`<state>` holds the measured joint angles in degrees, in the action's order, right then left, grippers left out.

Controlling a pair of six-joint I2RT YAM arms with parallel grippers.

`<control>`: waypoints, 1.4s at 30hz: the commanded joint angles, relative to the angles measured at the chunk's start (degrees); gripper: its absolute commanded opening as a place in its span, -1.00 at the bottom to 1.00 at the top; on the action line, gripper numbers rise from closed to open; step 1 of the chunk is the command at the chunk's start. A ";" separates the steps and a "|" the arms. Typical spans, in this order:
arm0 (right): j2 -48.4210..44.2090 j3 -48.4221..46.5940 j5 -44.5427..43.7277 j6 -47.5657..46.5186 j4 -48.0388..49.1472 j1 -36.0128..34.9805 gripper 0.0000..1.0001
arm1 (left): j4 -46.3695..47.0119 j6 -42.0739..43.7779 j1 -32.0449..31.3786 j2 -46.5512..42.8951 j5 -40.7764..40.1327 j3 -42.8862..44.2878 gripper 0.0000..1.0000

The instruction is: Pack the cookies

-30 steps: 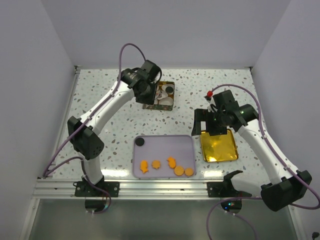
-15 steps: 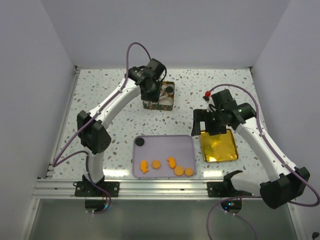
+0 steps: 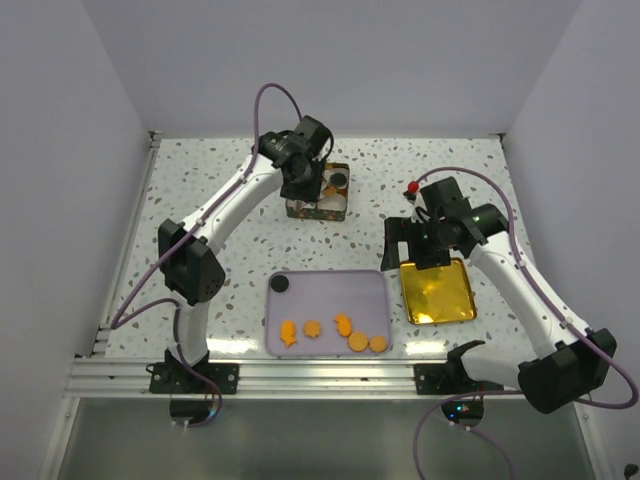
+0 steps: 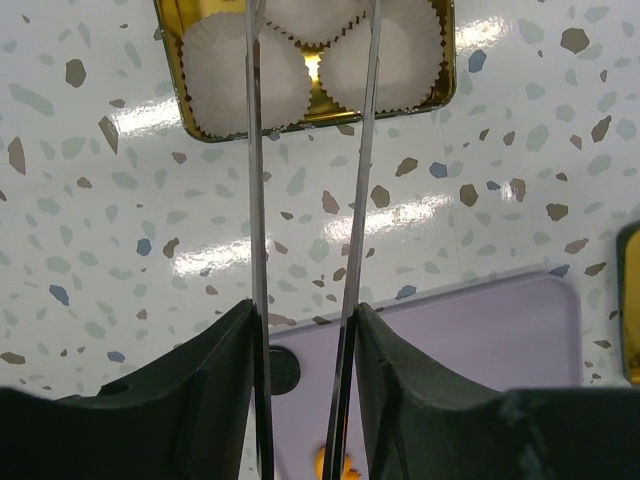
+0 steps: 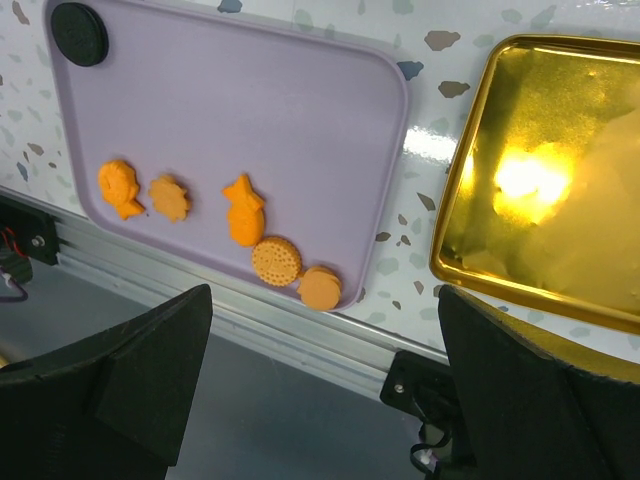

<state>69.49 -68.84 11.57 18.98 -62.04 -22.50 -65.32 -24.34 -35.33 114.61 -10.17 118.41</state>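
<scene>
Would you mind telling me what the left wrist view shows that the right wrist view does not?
Only the left wrist: the gold tin holding white paper cups. Only the right wrist: the full row of five orange cookies and the metal rail. Both: the lavender tray, the black cookie and the speckled table.

Holding the left arm [image 3: 225, 205] stretched far forward, wrist bending downward, with the left gripper [image 4: 312, 40] pointing down and its thin jaws standing only narrowly apart, gripping nothing. Hanging the right arm [image 3: 525, 295] bent at the elbow, right gripper [image 5: 325, 300] aiming downward, jaws spreading wide, likewise gripping nothing.
</scene>
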 commanded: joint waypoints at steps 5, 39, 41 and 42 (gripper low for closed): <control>0.82 -0.16 1.61 -0.97 1.57 -0.17 0.97 | 0.63 1.22 0.79 0.62 -1.34 3.67 -0.02; 2.13 -1.21 3.28 -0.70 1.04 -1.76 0.97 | 2.22 -7.12 -0.70 -31.80 -1.60 -30.33 -0.05; 2.49 -1.82 3.19 -0.79 1.04 -1.84 0.97 | 1.95 -8.61 -2.10 -35.31 -1.52 -33.75 -0.05; 2.58 -1.91 3.19 -0.70 1.04 -1.84 0.97 | 1.43 -9.14 -2.63 -36.37 -1.52 -34.73 -0.05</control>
<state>71.53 -68.86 13.23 19.00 -61.65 -24.05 -64.79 -30.28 -36.23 82.89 -11.97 86.37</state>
